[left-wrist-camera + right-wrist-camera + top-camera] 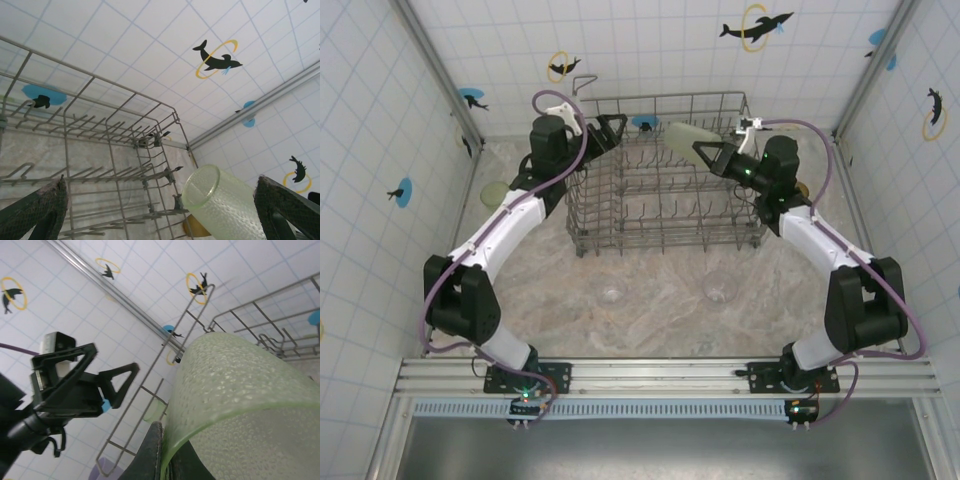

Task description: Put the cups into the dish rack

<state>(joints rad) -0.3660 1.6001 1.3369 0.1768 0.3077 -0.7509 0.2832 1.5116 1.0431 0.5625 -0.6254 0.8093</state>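
The grey wire dish rack (660, 235) stands mid-table. My right gripper (705, 152) is shut on the rim of a pale green cup (686, 135), which it holds tilted over the rack's back right part. In the right wrist view the cup (240, 405) looms large, its rim pinched between my fingers (152, 455). My left gripper (616, 130) hangs open over the rack's back left corner with nothing in it. From the left wrist view the green cup (225, 205) sits beyond my wide fingertips (35, 210), off to the right and partly behind the right one.
Two clear cups (612, 292) (719, 289) stand on the table in front of the rack. Another pale green cup (493, 192) sits left of the rack and an amber one (802, 190) to its right. Tiled walls close in on three sides.
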